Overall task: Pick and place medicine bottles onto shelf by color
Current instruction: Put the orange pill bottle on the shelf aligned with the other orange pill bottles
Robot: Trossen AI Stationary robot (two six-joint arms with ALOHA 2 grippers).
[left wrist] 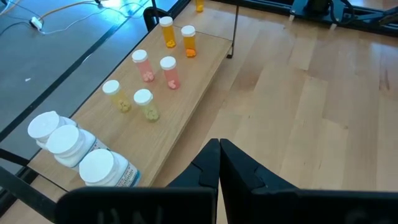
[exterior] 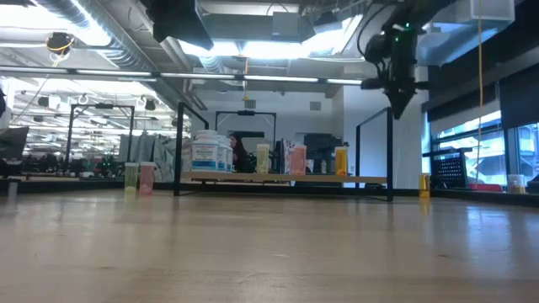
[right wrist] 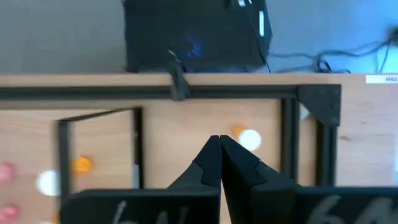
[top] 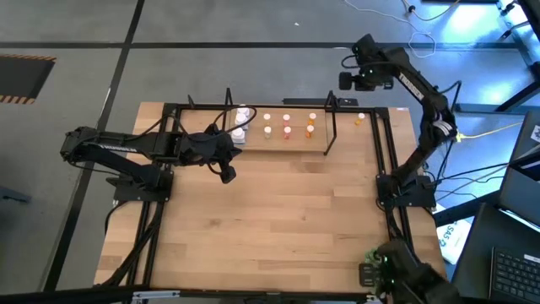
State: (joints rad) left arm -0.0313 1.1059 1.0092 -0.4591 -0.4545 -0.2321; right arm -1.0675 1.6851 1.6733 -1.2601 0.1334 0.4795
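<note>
The shelf (left wrist: 186, 93), a pale wood board with thin black metal ends, carries three chunky white bottles (left wrist: 74, 149), then small pairs: cream (left wrist: 144, 104), pink (left wrist: 168, 71), orange (left wrist: 188, 40). One orange bottle (top: 359, 119) stands beyond the shelf's end on the plank counter (top: 278, 219). Left claw (left wrist: 219, 163) closed, empty, before the shelf; right claw (right wrist: 219, 160) closed above the lone bottle.

Bottles (top: 287, 125) crowd the shelf (top: 323, 131) at the far edge; the tabletop (top: 278, 219) nearer is bare wood.

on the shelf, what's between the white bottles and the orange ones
In the left wrist view, two pale yellow bottles and then two pink bottles stand between the white bottles and the orange bottles on the shelf.
</note>
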